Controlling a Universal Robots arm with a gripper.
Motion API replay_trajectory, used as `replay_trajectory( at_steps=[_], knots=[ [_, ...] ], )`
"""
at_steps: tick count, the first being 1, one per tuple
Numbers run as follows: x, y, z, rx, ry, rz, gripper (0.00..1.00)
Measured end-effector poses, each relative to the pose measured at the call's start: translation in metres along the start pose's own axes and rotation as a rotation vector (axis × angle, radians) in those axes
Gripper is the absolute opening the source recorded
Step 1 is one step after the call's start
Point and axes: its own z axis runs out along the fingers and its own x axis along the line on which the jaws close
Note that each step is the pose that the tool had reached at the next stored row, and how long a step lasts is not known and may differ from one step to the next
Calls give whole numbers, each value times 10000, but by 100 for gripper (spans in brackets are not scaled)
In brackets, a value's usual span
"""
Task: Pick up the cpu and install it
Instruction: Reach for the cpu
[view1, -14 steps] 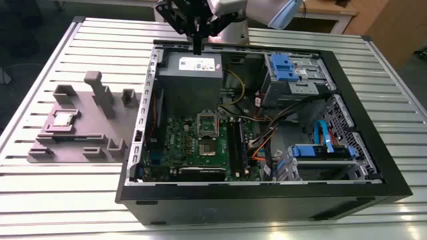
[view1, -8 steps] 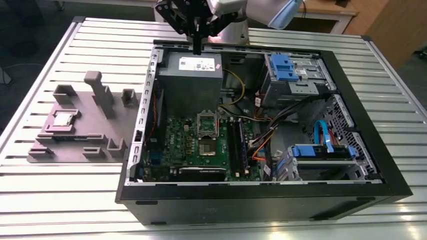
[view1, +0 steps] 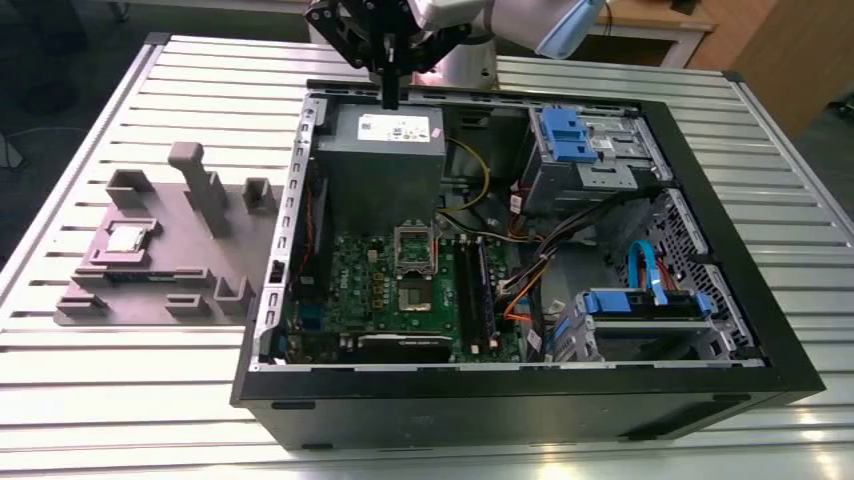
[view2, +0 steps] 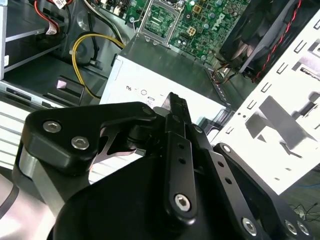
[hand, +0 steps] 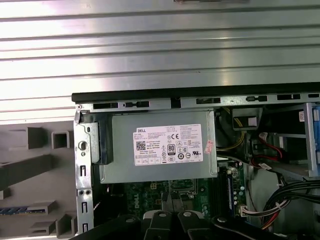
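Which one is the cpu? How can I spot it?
Find the big open computer case. On the exterior view's left of it lies a grey plastic fixture. The cpu is the shiny silver square lying flat among its dull grey blocks.

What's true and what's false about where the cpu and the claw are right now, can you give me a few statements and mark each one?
1. The cpu lies on the grey fixture beside the computer case. True.
2. The claw is holding the cpu. False: it hangs over the power supply, apart from the cpu.
3. The computer case lies open on a slatted metal table. True.
4. The drive brackets inside the case are red. False: they are blue.
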Motion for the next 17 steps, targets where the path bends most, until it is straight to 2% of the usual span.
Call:
replay_trajectory(
  at_steps=[17],
  knots=[
    [56, -4, 0, -1, 0, 0, 10]
  ],
)
